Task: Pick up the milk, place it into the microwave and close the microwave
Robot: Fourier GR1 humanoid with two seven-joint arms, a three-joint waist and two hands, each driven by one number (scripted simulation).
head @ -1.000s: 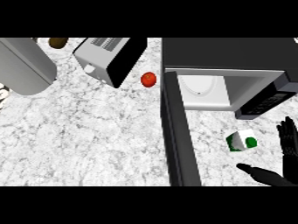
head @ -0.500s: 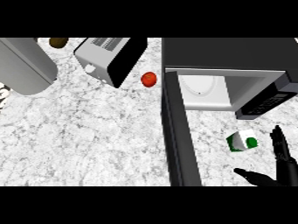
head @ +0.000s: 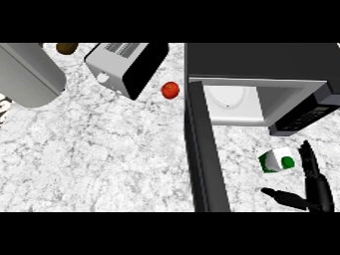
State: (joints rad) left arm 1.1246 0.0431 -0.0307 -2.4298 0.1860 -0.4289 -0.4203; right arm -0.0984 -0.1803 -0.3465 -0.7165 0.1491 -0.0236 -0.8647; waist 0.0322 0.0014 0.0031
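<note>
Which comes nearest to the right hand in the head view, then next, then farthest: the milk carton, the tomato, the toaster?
From the right hand, at the lower right:
1. Milk carton, just left of its fingers, before the open microwave.
2. Tomato, left of the microwave door.
3. Toaster, upper left.

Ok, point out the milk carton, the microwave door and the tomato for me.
milk carton (head: 277, 162), head view, on its green-and-white side.
microwave door (head: 205, 164), head view, on the open door's dark top edge.
tomato (head: 170, 89), head view, on its red middle.
</note>
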